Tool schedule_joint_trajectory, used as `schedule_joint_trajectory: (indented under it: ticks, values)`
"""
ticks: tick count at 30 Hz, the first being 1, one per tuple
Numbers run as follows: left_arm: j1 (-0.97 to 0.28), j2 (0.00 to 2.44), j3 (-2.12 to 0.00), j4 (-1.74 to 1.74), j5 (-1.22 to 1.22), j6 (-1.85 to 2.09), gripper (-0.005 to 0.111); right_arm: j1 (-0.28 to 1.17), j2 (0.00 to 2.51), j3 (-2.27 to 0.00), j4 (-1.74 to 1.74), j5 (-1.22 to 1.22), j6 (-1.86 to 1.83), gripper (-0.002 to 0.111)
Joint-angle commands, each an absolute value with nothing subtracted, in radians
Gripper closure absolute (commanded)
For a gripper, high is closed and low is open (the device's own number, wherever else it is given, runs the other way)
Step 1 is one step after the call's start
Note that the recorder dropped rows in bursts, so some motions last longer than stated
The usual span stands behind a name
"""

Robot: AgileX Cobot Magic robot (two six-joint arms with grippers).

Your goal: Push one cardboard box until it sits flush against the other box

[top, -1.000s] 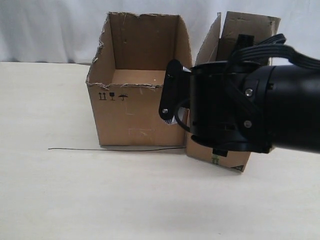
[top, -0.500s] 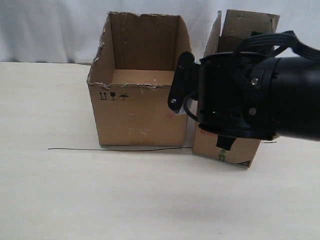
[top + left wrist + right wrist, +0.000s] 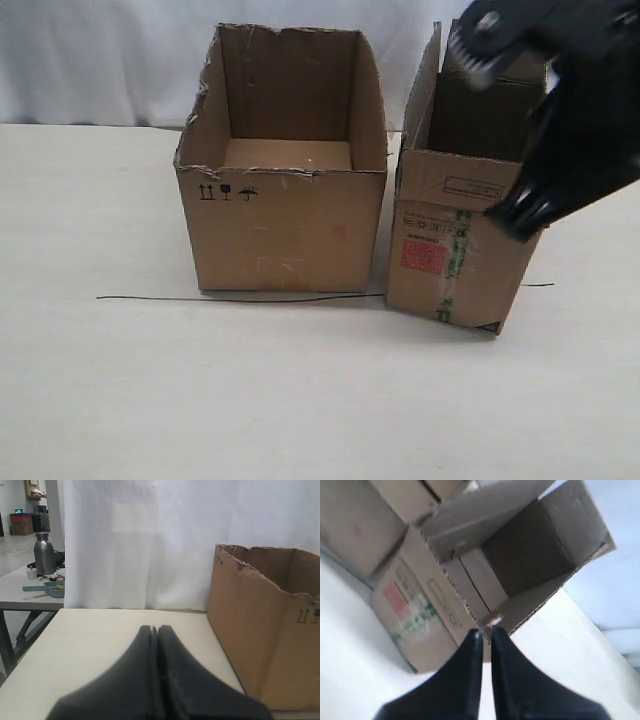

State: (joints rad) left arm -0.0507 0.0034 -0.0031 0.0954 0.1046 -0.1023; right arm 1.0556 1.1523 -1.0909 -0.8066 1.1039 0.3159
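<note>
Brown card is seen in two places toward the far edge of the counter point(image 3: 300, 400): the wide box point(image 3: 280, 230) with the torn rim is set about midway along that edge, and the narrow box point(image 3: 455, 250) with the red label point(image 3: 422, 254) and green-printed tape point(image 3: 457, 262) is set just beside it, nearer the right edge. A thin dark sliver can be made out between their facing walls, and the narrow box appears to be turned a little out of line with its neighbour. The task is therefore judged to be nearly done but not finished: the last closing of the gap and the squaring of the two walls are left.

The right arm point(image 3: 580, 120) is seen, blurred, over the right side of the narrow box. In the right wrist view the right gripper point(image 3: 486, 635) is shown with its fingers drawn together at the tips, close to the corrugated rim, and nothing can be seen held between them. The left gripper point(image 3: 154, 630) is shown with its fingers pressed together and empty, low over the counter toward the left edge, apart from the wide box.

A thin black line point(image 3: 240, 298) is laid across the counter along the front of the wide box and is hidden in part by the narrow one. A white curtain point(image 3: 100, 60) is hung behind the far edge. Nothing is seen between the boxes to block the push, though the tall flaps could be caught by the arm.
</note>
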Motion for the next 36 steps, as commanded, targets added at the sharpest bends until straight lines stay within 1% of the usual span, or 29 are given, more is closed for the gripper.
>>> schedule_joint_trajectory:
  ticks: [1,7,12,16,17,20,25,26,28,31,33,36]
  values:
    - [-0.058,0.0,0.0,0.093,0.1,-0.101,0.107,1.034,0.906,-1.059,-0.87,1.061,0.533,0.103]
    - [-0.058,0.0,0.0,0.093,0.1,-0.101,0.107,0.93,0.672,-0.882,-1.079,1.031,0.95,0.103]
    - [-0.058,0.0,0.0,0.093,0.1,-0.101,0.107,0.836,0.613,-0.685,-1.195,1.019,1.19,0.103]
    - [-0.058,0.0,0.0,0.093,0.1,-0.101,0.107,0.757,0.629,-0.592,-1.241,0.974,1.279,0.103]
    - [-0.058,0.0,0.0,0.093,0.1,-0.101,0.107,0.721,0.643,-0.574,-1.241,0.902,1.272,0.103]
    - [-0.058,0.0,0.0,0.093,0.1,-0.101,0.107,0.658,0.708,-0.556,-1.241,0.793,1.266,0.103]
    - [-0.058,0.0,0.0,0.096,0.095,-0.101,0.107,0.49,0.887,-0.556,-1.246,0.726,1.22,0.103]
    - [-0.058,0.0,0.0,0.096,0.095,-0.101,0.107,0.43,0.922,-0.556,-1.246,0.696,1.223,0.103]
    - [-0.058,0.0,0.0,0.096,0.095,-0.101,0.107,0.282,0.976,-0.556,-1.234,0.565,1.253,0.103]
    - [-0.058,0.0,0.0,0.096,0.095,-0.101,0.107,0.013,1.064,-0.55,-1.088,0.179,1.249,0.103]
    - [-0.058,0.0,0.0,0.096,0.095,-0.101,0.107,-0.087,1.126,-0.527,-1.033,-0.015,1.247,0.103]
    - [-0.058,0.0,0.0,0.096,0.095,-0.101,0.107,-0.2,1.247,-0.51,-1.009,-0.243,1.252,0.103]
